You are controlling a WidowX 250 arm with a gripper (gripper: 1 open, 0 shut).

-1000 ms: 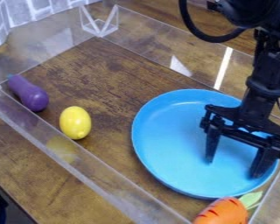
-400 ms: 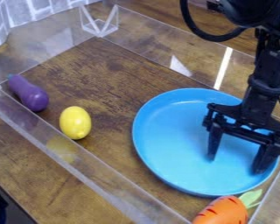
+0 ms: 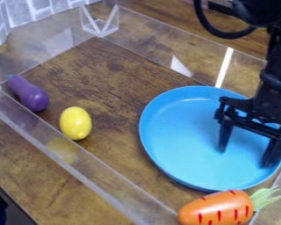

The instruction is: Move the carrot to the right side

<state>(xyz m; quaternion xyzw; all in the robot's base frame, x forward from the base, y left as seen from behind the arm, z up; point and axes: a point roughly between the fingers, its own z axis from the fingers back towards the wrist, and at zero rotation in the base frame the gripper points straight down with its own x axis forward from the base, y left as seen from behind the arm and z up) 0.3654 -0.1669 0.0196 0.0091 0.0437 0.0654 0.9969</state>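
Carrot (image 3: 225, 209) first: you see it at the bottom edge of the view, lying on its side, orange body to the left and light-green leaves to the right. It rests just beside the near rim of the blue plate (image 3: 178, 132), outside of it, and part of it is cut by the frame. Your gripper (image 3: 252, 149) hangs over the right part of the plate, with its two black fingers (image 3: 226, 139) pointing down and standing apart; nothing is between them. Whether the fingertips touch the plate surface, you cannot tell from this angle. The gripper is near the carrot but apart from it. On the left side of the wooden table (image 3: 119, 83) you find the yellow lemon toy (image 3: 75, 123) and, further left, the purple eggplant toy (image 3: 28, 94), both well apart from the plate.
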